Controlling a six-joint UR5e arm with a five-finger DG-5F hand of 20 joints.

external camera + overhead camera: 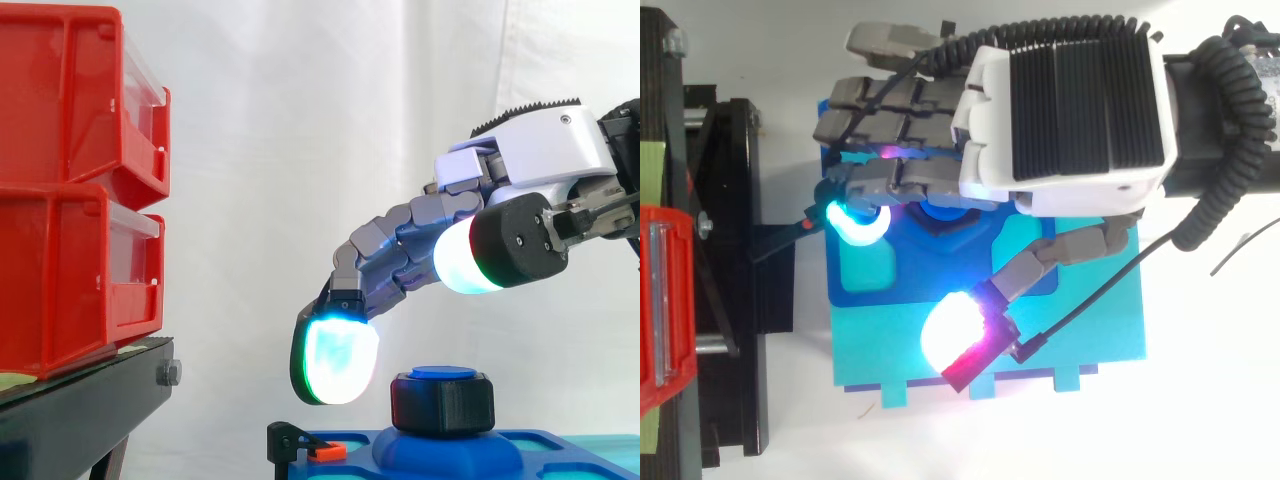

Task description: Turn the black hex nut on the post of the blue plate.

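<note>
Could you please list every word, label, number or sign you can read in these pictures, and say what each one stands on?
None: no text can be read on the red bins, the black stand, the blue plate, the black hex nut or the hand.

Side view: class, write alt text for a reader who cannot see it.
The hand hovers, fingers relaxed, above a black hex nut on the blue plate, not touching it. Red bins sit left on a black stand.

No writing, label, number or sign is legible on anything here.
</note>
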